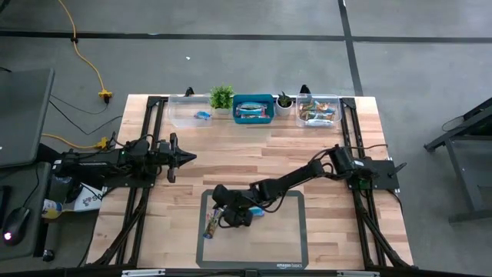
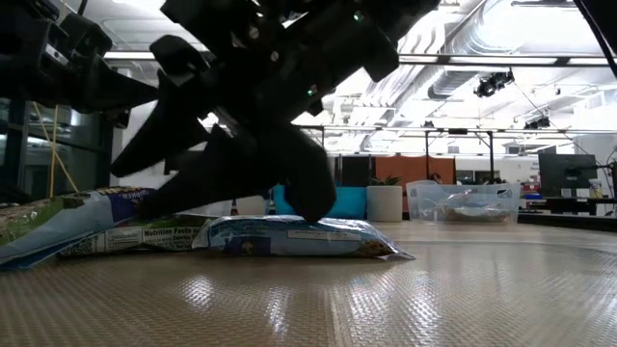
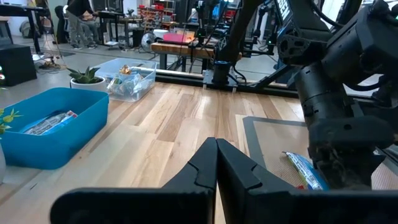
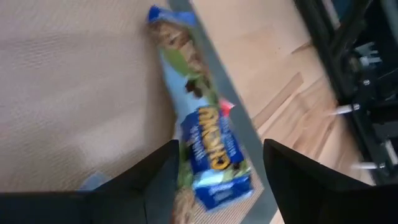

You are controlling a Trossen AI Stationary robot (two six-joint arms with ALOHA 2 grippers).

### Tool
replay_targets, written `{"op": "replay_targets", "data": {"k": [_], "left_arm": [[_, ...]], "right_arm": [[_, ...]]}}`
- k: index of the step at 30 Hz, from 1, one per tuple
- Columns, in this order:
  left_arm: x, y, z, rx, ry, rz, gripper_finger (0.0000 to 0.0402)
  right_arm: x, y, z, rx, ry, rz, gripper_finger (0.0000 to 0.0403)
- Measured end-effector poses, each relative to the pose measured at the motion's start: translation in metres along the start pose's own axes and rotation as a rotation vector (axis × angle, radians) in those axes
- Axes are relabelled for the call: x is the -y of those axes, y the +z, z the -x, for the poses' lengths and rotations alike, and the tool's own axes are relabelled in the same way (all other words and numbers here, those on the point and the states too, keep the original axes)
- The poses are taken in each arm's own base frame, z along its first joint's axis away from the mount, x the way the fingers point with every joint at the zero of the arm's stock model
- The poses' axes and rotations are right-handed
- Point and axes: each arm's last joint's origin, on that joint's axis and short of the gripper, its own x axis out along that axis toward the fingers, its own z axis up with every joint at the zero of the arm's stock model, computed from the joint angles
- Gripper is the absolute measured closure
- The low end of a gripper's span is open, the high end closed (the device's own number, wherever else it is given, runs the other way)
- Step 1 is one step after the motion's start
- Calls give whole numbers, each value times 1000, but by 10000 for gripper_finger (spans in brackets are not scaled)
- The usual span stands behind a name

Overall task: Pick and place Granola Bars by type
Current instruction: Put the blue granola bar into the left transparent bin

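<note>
Granola bars lie flat on the grey-bordered mat [image 1: 296,231]. A multicoloured one [image 1: 209,225] rests along the mat's left border, and a light blue one [image 1: 258,209] lies beside the right arm's wrist. My right gripper [image 1: 224,215] is low over the mat's left part and open. In the right wrist view its fingers [image 4: 158,180] stand on either side of the end of a blue-wrapped bar [image 4: 196,118]. My left gripper [image 1: 191,158] waits shut [image 3: 216,158] over bare wood at the table's left. More bars sit in the far bins. My right gripper is open and comes down slanting from the table's right. In the low view one fingertip [image 2: 310,204] stands right at the top of the light blue bar [image 2: 289,236], which lies flat on the mat. I cannot tell whether it touches.
Along the far edge stand a clear bin [image 1: 192,112] holding one bar, a blue bin [image 1: 254,109] with bars, and a clear bin [image 1: 319,110] with bars. Small potted plants [image 1: 221,96] [image 1: 284,101] stand between them. Bare wood lies between the bins and the mat.
</note>
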Motion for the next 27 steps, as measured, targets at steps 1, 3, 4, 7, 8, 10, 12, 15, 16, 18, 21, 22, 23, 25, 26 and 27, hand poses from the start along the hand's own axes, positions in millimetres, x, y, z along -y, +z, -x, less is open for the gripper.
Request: {"op": "replay_targets", "data": {"k": [1, 3, 4, 7, 8, 10, 12, 15, 16, 18, 21, 22, 23, 25, 26, 27], "left_arm": [[0, 0, 0, 0, 0, 0, 400], [0, 0, 0, -1, 0, 0, 400], [0, 0, 0, 0, 0, 0, 400], [0, 0, 0, 0, 0, 0, 400], [0, 0, 0, 0, 0, 0, 400], [0, 0, 0, 0, 0, 0, 400], [0, 0, 0, 0, 0, 0, 400], [0, 0, 0, 0, 0, 0, 400], [0, 0, 0, 0, 0, 0, 400], [0, 0, 0, 0, 0, 0, 400], [0, 0, 0, 0, 0, 0, 400], [0, 0, 0, 0, 0, 0, 400], [0, 0, 0, 0, 0, 0, 400], [0, 0, 0, 0, 0, 0, 400], [0, 0, 0, 0, 0, 0, 400], [0, 0, 0, 0, 0, 0, 400]], "right_arm": [[0, 0, 0, 1, -4, -5, 187], [0, 0, 0, 4, -7, -18, 187], [1, 0, 0, 6, -7, -20, 187], [2, -2, 0, 2, -5, -27, 189], [3, -3, 0, 3, -4, -37, 191], [5, -5, 0, 12, 3, -67, 196], [6, -8, 0, 16, 14, -95, 203], [8, -10, 0, 12, 15, -120, 214], [8, -11, 0, 12, 14, -123, 218], [9, -12, 0, 11, 14, -125, 225], [9, -12, 0, 17, 20, -126, 234], [9, -11, 0, 20, 23, -125, 238], [9, -11, 0, 21, 24, -125, 241], [8, -11, 0, 20, 28, -125, 248], [8, -12, 0, 18, 31, -125, 251], [7, -12, 0, 14, 34, -125, 255]]}}
